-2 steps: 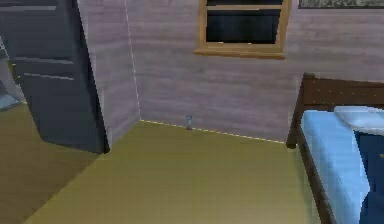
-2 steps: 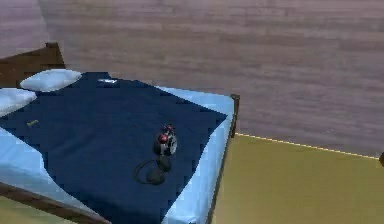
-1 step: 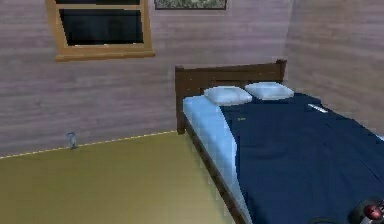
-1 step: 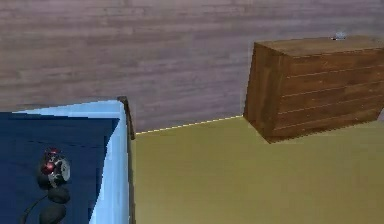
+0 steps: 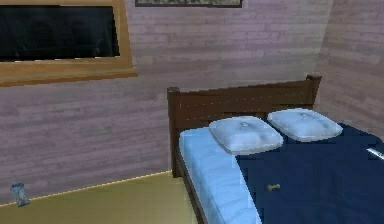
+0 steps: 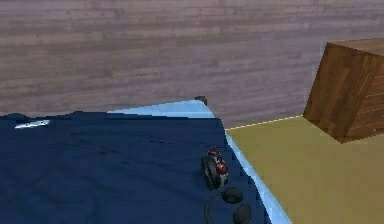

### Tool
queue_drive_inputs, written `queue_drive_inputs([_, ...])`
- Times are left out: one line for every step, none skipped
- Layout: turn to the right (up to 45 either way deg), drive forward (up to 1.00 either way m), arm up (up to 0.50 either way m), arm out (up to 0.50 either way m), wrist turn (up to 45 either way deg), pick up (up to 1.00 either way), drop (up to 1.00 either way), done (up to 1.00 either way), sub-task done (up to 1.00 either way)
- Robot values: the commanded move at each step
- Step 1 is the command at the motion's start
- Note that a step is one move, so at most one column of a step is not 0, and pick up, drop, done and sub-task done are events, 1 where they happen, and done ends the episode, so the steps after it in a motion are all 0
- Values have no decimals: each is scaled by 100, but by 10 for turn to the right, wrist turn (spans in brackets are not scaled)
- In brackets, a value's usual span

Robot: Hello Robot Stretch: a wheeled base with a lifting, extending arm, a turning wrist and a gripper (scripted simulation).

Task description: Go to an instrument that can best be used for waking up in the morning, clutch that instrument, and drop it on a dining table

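We see a bed [image 5: 215,170] under a navy blanket [image 6: 100,170], with its wooden headboard [image 5: 240,100] against the plank wall. A wooden dresser [image 6: 350,90] stands at the arm side view's right. Two white pillows [image 5: 245,135] lie by the headboard. A small dark-and-red thing [image 6: 213,168], possibly the waking instrument, sits on the blanket near its corner. We cannot tell the pincer's state.

No text, number or sign can be read anywhere. The small dark and red object [image 6: 214,168] on the blue bedcover [image 6: 100,170] may carry a dial, but it is too small to make out any figures. The flat white item [image 6: 33,124] on the cover and the framed picture [image 5: 188,3] high on the wall show no legible marks.
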Motion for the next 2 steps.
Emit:
queue_drive_inputs([0, 0, 50, 0, 0, 0, 0, 0, 0])
queue_drive_inputs([0, 0, 22, 0, 0, 0, 0, 0, 0])
